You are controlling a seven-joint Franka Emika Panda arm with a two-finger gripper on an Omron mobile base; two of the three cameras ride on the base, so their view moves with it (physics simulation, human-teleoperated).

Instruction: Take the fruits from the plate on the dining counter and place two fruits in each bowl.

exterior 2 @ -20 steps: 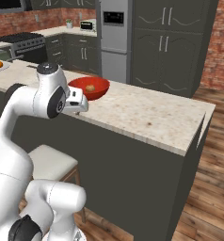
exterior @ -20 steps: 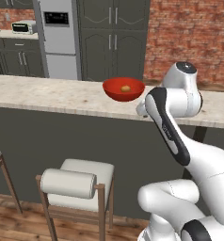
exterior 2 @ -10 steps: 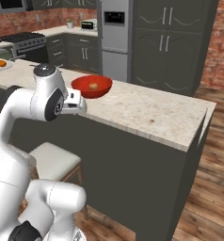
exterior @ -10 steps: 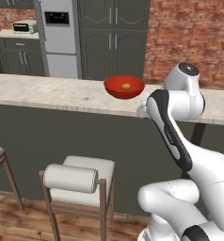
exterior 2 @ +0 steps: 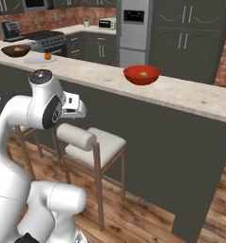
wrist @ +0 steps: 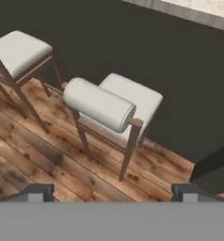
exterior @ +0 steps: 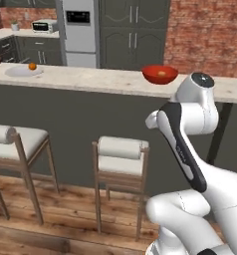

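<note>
**Beige stone worktop, fruit at both ends, hand wide and empty**

Beige speckled worktop [exterior: 90, 79] runs the width of both base views over a dark front. From the left: in the right base view the brown wooden bowl [exterior 2: 16, 50] sits at the far left end with something pale inside, too small to make out; the left base view catches just its rim at the picture's edge. Just right of it lies the pale plate [exterior: 23, 71] with one orange fruit [exterior: 32, 66] on it. Well to the right, with bare stone between, stands the red bowl [exterior: 160, 74], holding an orange-tan fruit [exterior 2: 143, 73].

Below the worktop edge, the hand view looks down on two white-cushioned stools [wrist: 111, 106] over wood flooring. The hand [wrist: 113, 194] has its fingertips [wrist: 38, 192] spread far apart with nothing between them, held out over the nearer stool, well short of the worktop.
</note>
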